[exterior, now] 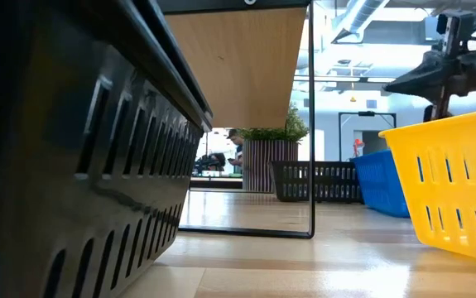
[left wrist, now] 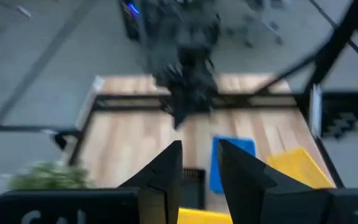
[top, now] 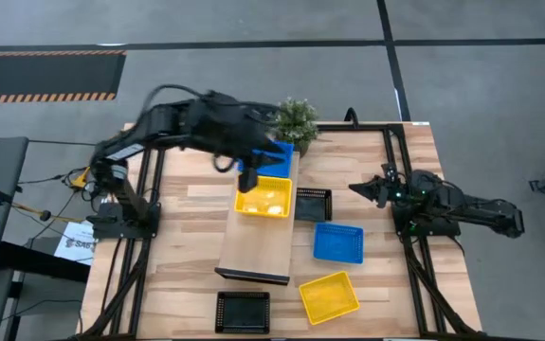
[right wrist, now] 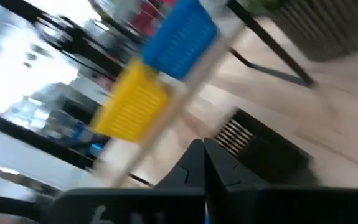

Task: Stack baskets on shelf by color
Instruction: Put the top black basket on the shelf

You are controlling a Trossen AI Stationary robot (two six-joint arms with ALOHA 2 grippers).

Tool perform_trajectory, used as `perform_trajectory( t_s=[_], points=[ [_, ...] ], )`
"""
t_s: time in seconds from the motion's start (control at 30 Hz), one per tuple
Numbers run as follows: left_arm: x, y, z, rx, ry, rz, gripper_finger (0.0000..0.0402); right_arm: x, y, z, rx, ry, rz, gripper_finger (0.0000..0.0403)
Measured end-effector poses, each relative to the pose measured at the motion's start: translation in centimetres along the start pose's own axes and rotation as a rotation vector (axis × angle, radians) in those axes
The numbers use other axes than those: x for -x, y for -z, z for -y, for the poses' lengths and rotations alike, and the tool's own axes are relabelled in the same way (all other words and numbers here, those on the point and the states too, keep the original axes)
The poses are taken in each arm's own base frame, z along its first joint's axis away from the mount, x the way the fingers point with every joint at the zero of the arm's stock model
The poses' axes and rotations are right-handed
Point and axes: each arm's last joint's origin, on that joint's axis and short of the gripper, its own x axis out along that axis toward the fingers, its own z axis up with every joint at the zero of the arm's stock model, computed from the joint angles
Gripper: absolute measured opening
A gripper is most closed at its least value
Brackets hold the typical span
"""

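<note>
On the shelf (top: 258, 251) sit yellow basket (top: 263, 197) and blue basket (top: 277, 152).

Glossy slotted plastic black basket (exterior: 80, 165); pale smooth wood shelf (top: 258, 248); thin dark metal frame (exterior: 312, 124).

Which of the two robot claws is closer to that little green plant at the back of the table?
Left. The left gripper hovers above the shelf just beside the plant; the right gripper sits well off to its other side.
</note>
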Motion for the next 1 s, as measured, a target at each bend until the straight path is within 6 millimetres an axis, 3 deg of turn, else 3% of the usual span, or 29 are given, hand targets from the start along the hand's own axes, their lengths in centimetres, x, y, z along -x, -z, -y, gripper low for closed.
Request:
perform_trajectory(
  t_s=[0.17,0.33,0.5,0.6,0.7,0.87,0.93,1.0],
  points=[
    [4.3,-0.7,0.5,0.05,-0.16,0.096,0.009,-0.4,-0.4,-0.1,-0.022,0.334,-0.168,0.0005],
    [7.9,-0.8,0.8,0.091,-0.297,0.169,0.009,-2.2,-0.8,-0.6,-0.061,0.561,-0.309,0.0003],
    [9.7,-0.5,0.8,0.1,-0.354,0.175,0.009,-4.6,-0.6,0.0,-0.115,0.847,-0.412,0.0002],
    [10.3,-0.2,0.8,0.104,-0.362,0.165,0.009,-6.2,-0.2,0.3,-0.11,0.929,-0.462,0.0002],
    [10.3,0.0,0.7,0.097,-0.364,0.145,0.009,-8.4,0.0,0.1,-0.105,0.863,-0.479,0.0002],
    [10.3,0.1,0.7,0.075,-0.366,0.127,0.009,-14.1,-0.2,-1.7,-0.046,0.383,-0.459,0.0002],
    [10.3,0.1,0.7,0.06,-0.366,0.122,0.009,-15.0,-0.9,-2.6,-0.06,0.248,-0.409,0.0002],
    [10.3,0.1,0.7,0.051,-0.367,0.12,0.009,-14.7,-1.4,-3.4,-0.065,0.219,-0.385,0.0002]
  ],
)
